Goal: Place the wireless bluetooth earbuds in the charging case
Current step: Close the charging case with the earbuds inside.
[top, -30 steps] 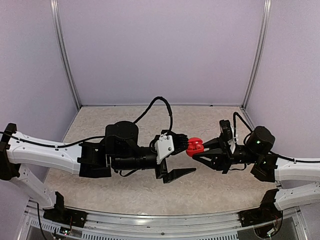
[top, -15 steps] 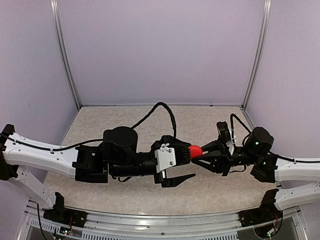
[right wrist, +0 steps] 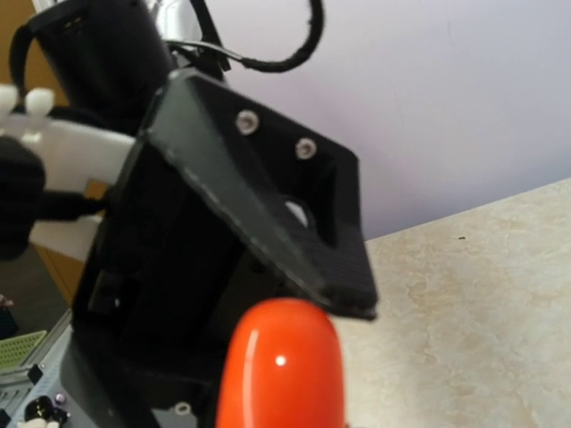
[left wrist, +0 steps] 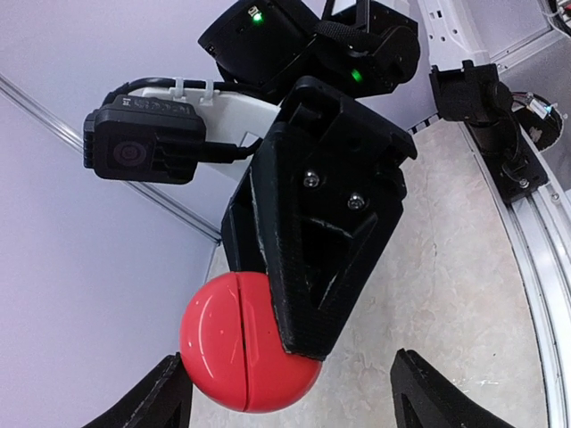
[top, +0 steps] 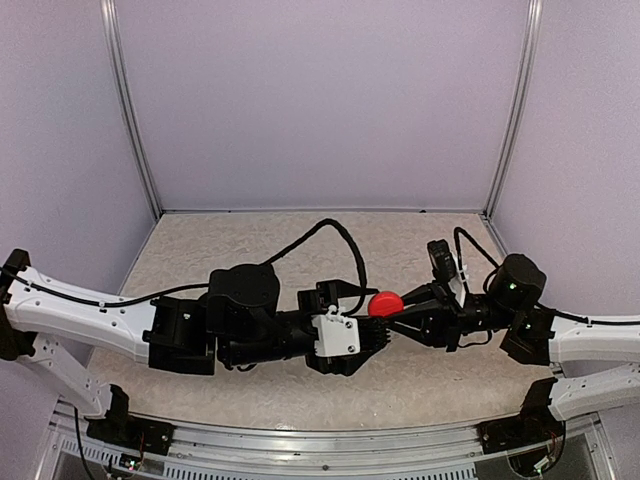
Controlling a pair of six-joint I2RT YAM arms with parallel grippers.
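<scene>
My right pincer [top: 392, 309] is pressed together on the red charging case [top: 384, 303], gripping it between both fingers. The case is small, rounded and glossy, and a thin seam across it shows that its lid is shut. It is held above the table [top: 250, 240], a little right of the centre and toward the near edge, not resting on anything.

From the left wrist view, the case [left wrist: 227, 343] sits low in the picture. One of my right pincer's black triangular fingers [left wrist: 312, 232] lies across its right side and covers part of it. The seam runs from top to bottom over the red shell.

My left pincer [top: 365, 316] comes in from the left and meets the case head-on. It is spread. In its own view the two fingertips [left wrist: 169, 397] stand wide apart at the bottom edge, with the case between them. The left-hand tip is just beside the shell, and I cannot tell whether it touches.

From the right wrist view, the case [right wrist: 281, 366] fills the bottom centre, blurred. A broad black finger [right wrist: 250, 214] of my left pincer stands just beyond it.

The table is pale, speckled beige. Plain lilac walls [top: 320, 100] enclose it on the left, right and far sides. A black cable [top: 330, 225] loops above my left arm.
</scene>
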